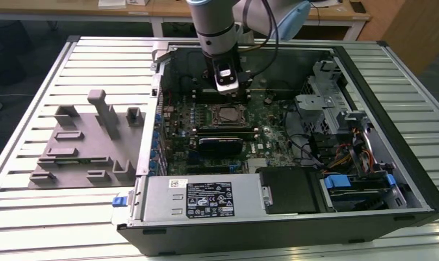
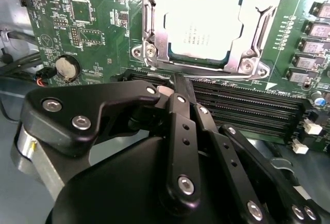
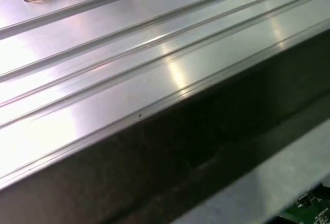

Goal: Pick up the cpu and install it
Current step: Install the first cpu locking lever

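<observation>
The cpu [image 1: 227,114], a silver square chip, lies flat in the motherboard socket inside the open computer case [image 1: 393,163]. In the second wrist view the cpu [image 2: 203,25] sits within the metal socket frame [image 2: 154,43], with no finger touching it. My gripper [image 1: 229,91] hangs from the arm just behind the socket, a little above the board. Seen from the second wrist view, the gripper [image 2: 166,87] has its black fingers [image 2: 178,131] drawn together over the memory slots, with nothing between them.
Grey plastic fixture blocks [image 1: 81,141] stand on the slatted metal table [image 1: 30,217] at the exterior view's left. A power supply [image 1: 204,198] and drive bays [image 1: 350,185] fill the case's near side. Memory slots [image 2: 247,105] run beside the socket. The case wall [image 3: 206,141] is close by.
</observation>
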You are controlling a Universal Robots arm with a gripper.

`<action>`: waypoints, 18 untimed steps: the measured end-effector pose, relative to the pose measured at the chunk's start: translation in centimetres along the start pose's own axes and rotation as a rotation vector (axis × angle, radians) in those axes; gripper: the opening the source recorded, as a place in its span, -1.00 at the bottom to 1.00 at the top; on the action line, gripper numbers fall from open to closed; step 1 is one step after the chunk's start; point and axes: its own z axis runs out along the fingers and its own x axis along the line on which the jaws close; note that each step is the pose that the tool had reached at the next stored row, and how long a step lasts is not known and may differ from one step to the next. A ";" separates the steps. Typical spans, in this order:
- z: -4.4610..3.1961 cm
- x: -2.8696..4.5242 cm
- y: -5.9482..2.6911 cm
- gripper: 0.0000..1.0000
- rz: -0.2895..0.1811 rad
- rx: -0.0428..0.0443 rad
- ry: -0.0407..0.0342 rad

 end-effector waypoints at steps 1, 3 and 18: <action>0.04 0.01 -0.01 -0.79 0.000 -0.0003 -0.0016; 0.11 0.02 -0.02 -0.79 0.000 -0.0008 -0.0046; 0.39 0.00 -0.21 -0.79 -0.002 -0.0007 -0.0143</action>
